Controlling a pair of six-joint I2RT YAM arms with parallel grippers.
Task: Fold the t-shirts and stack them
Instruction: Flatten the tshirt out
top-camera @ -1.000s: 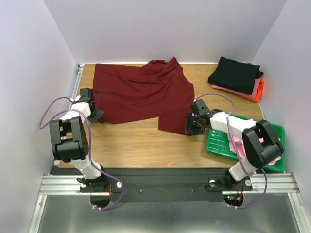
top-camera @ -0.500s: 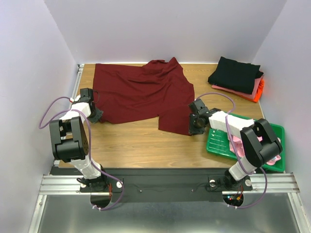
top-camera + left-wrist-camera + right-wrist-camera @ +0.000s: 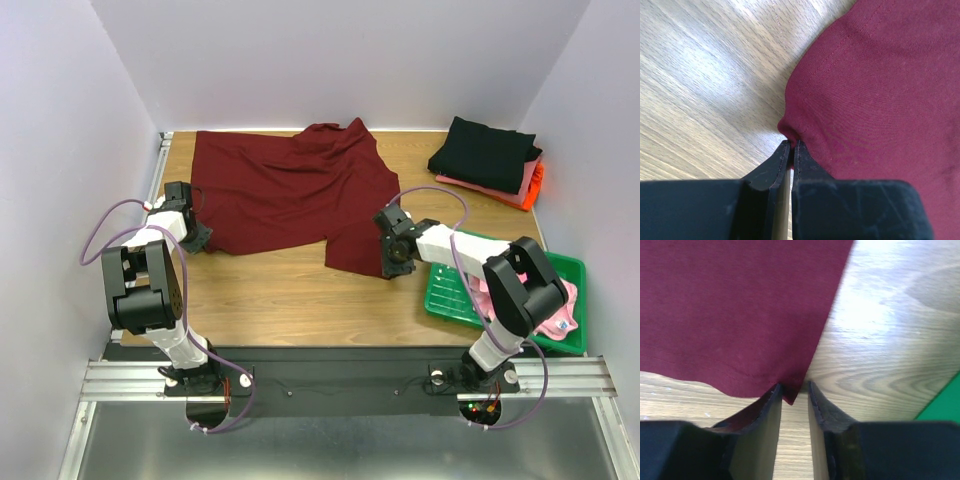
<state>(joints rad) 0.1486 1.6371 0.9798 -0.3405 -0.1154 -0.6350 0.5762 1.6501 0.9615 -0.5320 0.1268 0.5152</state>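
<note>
The maroon shirt (image 3: 290, 195) lies spread on the table's (image 3: 280, 292) far half, the left gripper (image 3: 791, 144) clamped on its 8 o'clock corner and the right gripper's (image 3: 794, 390) jaws apart astride its 5 o'clock corner, so the fold seemingly awaits that second pinch.

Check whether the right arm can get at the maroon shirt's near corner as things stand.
Likely yes: the right gripper straddles that corner of the maroon shirt, jaws apart, nothing blocking.

Spread tee (image 3: 290, 195) centre-L on table (image 3: 280, 290); folded stack (image 3: 488, 152) back R; tray (image 3: 448, 298) front R.
</note>
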